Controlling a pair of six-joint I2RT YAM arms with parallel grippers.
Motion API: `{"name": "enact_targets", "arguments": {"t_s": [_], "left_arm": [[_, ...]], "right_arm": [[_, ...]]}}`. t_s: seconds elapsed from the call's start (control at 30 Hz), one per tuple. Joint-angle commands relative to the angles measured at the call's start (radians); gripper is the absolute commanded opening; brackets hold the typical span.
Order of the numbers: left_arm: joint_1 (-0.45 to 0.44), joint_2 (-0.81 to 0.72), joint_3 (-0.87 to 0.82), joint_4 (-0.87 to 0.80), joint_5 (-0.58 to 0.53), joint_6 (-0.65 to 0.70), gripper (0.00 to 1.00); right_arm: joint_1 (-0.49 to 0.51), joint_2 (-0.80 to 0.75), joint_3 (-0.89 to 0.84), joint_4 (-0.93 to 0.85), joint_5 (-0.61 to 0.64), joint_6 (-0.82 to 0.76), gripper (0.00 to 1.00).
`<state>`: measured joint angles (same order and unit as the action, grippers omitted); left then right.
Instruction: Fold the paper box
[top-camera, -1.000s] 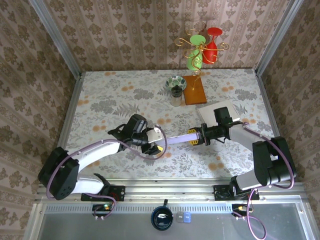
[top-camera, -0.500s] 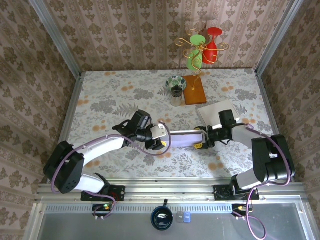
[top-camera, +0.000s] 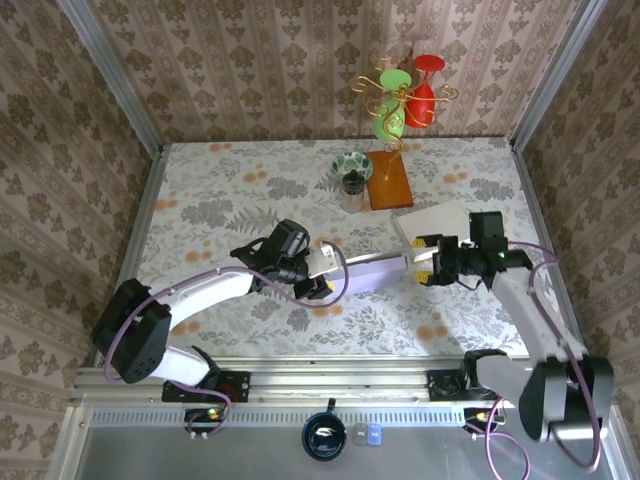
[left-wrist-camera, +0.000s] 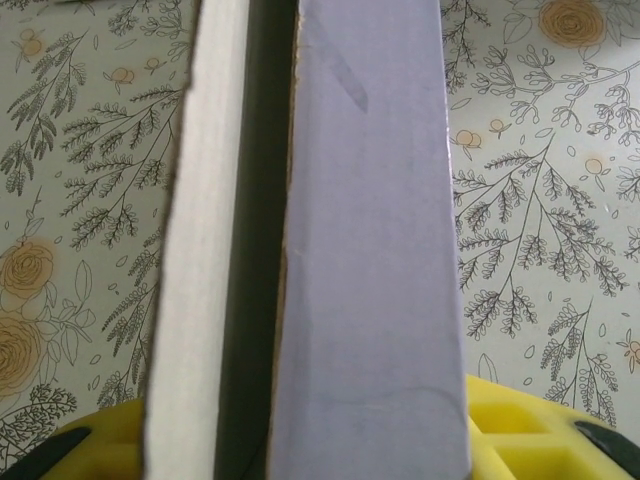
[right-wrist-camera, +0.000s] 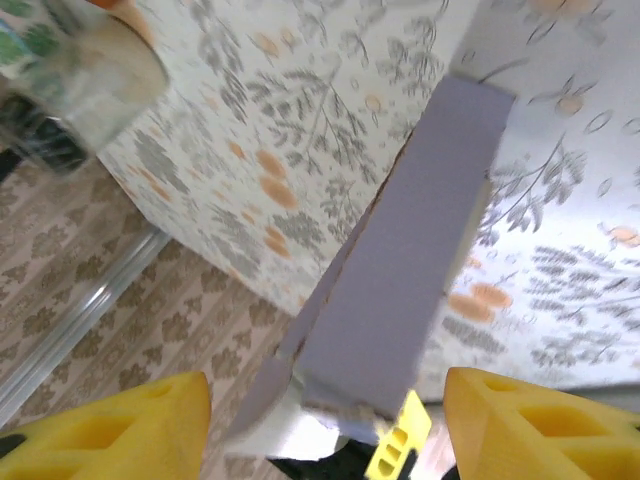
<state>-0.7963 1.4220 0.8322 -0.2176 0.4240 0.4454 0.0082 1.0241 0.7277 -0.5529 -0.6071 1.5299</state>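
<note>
The paper box (top-camera: 368, 270) is a long, flat lavender carton with a white inner panel, held just above the table's middle. My left gripper (top-camera: 315, 272) is shut on its left end. In the left wrist view the box (left-wrist-camera: 370, 250) runs up the frame between the yellow fingers (left-wrist-camera: 525, 430). My right gripper (top-camera: 423, 262) stands open just off the box's right end, not touching it. In the right wrist view the box (right-wrist-camera: 410, 260) lies ahead between the spread yellow fingers (right-wrist-camera: 110, 430).
A white flat sheet (top-camera: 435, 222) lies under the right arm. At the back middle stand a wooden block (top-camera: 388, 180), a patterned bowl behind a glass (top-camera: 351, 170) jar and a wire stand with green and red glasses (top-camera: 405, 98). The table is walled on three sides.
My right gripper has opened off the box's right end and drawn back to the right. My left gripper has closed tighter on the box and carried it slightly up and right.
</note>
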Motion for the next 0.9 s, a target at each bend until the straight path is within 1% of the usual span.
{"name": "enact_targets", "arguments": {"t_s": [0.0, 0.07, 0.1, 0.2, 0.3, 0.37, 0.47, 0.7, 0.77, 0.87], "left_arm": [[-0.021, -0.015, -0.002, -0.032, -0.036, -0.052, 0.43], [-0.026, -0.020, -0.005, -0.032, -0.044, -0.063, 0.43], [-0.030, -0.021, -0.004, -0.033, -0.047, -0.066, 0.43], [-0.039, -0.024, -0.004, -0.038, -0.054, -0.068, 0.43], [-0.044, -0.029, -0.004, -0.045, -0.059, -0.067, 0.42], [-0.043, -0.031, -0.002, -0.051, -0.060, -0.064, 0.42], [-0.045, -0.029, 0.002, -0.058, -0.062, -0.061, 0.42], [-0.048, -0.029, 0.004, -0.062, -0.062, -0.054, 0.42], [-0.050, -0.030, 0.007, -0.066, -0.062, -0.046, 0.42], [-0.058, -0.032, 0.007, -0.068, -0.064, -0.033, 0.42]], "right_arm": [[0.075, -0.182, 0.009, -0.144, 0.301, -0.040, 0.57], [0.188, -0.288, -0.037, -0.105, 0.447, -0.012, 0.46], [0.244, -0.324, -0.069, -0.069, 0.490, 0.018, 0.43], [0.398, -0.335, -0.145, 0.060, 0.550, 0.088, 0.41], [0.511, -0.276, -0.142, 0.160, 0.619, 0.091, 0.41], [0.536, -0.225, -0.122, 0.196, 0.625, 0.076, 0.42], [0.541, -0.162, -0.093, 0.225, 0.613, 0.055, 0.42], [0.544, -0.072, -0.100, 0.319, 0.610, 0.059, 0.42], [0.544, -0.056, -0.088, 0.309, 0.613, 0.057, 0.40], [0.544, -0.035, -0.083, 0.262, 0.604, 0.066, 0.35]]}}
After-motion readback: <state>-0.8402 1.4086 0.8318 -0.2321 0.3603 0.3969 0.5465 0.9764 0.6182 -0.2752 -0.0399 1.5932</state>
